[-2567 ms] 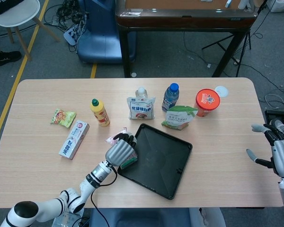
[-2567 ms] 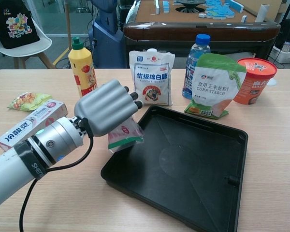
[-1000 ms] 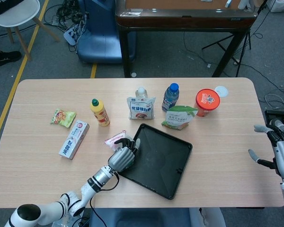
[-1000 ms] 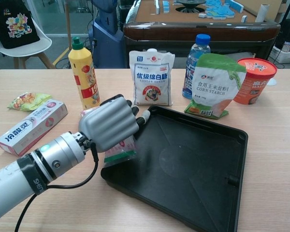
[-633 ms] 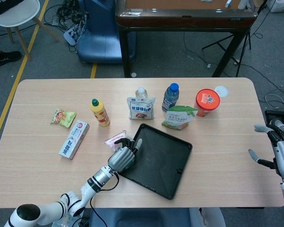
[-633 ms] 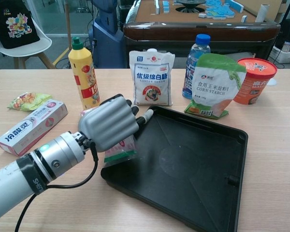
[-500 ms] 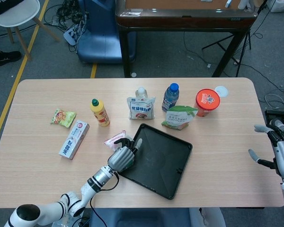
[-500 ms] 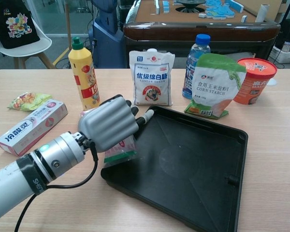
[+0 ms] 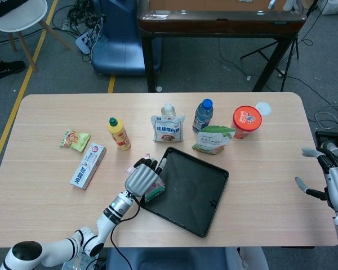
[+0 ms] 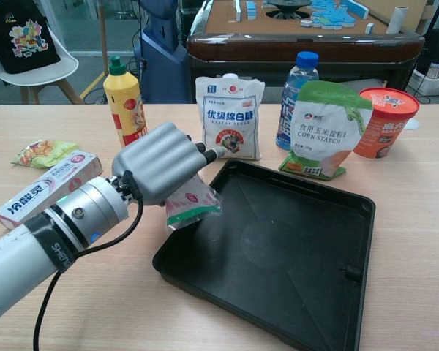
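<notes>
The left hand (image 10: 159,161) grips a small pink-and-green packet (image 10: 192,205), held just above the near-left edge of the black tray (image 10: 293,256). The right hand (image 9: 333,180) hangs past the table's right end, fingers spread and holding nothing. Behind the tray stand a yellow bottle (image 10: 123,99), a white pouch (image 10: 230,117), a water bottle (image 10: 295,95), a starch bag (image 10: 325,128) and a red cup (image 10: 384,121). A toothpaste box (image 10: 40,189) and a snack bag (image 10: 42,151) lie to the left on the wooden table (image 9: 50,197). Beyond the table are a chair (image 9: 22,17) and another table (image 9: 219,19).
</notes>
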You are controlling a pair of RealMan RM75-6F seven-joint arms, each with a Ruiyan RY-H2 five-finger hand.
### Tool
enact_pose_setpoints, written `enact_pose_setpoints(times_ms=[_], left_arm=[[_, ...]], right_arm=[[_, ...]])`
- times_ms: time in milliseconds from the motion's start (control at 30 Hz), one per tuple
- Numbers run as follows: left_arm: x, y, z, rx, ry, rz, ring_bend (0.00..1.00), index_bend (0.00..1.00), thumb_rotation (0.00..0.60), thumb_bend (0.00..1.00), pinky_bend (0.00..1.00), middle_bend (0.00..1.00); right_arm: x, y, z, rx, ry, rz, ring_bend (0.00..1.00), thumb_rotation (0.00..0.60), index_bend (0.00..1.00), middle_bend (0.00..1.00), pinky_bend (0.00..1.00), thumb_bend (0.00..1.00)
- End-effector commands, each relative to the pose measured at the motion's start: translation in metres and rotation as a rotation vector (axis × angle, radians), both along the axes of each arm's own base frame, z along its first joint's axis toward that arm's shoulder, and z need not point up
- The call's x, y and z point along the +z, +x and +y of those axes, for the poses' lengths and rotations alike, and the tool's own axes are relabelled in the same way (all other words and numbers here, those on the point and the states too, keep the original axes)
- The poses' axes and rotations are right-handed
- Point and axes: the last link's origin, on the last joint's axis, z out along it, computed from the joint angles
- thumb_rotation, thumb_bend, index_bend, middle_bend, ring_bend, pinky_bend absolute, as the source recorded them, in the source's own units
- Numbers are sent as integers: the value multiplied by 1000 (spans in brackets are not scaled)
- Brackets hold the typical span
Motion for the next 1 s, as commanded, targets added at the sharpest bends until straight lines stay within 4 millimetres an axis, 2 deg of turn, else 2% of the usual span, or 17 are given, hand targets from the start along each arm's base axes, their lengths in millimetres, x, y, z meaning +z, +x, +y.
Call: enact_pose_setpoints(times_ms=[33,267,533,800,1000], left_arm=[[7,-1,3,81,-64,-100,455,184,600,312,621,391],[18,-4,6,305,-238,-358,455,196,600,312,621,406],[32,-14,16,441,-343,-558,455,224,600,313,621,419],[38,-28,26,634,-452,-729,455,228,600,313,621,421],[40,-39,31,715,-517,-808,455,220,600,312,621,421]], right_arm=[[0,0,-1,1,1,0,163,600,248,315,203,236],[-1,-1,-1,-7,0,-3,163,600,248,316,202,237],[-4,-3,-3,-14,9,-4,163,600,248,315,202,237],[-6,-3,-6,-15,14,-3,163,600,248,315,202,237],[-7,-4,-7,-19,16,-3,163,600,248,315,202,237]])
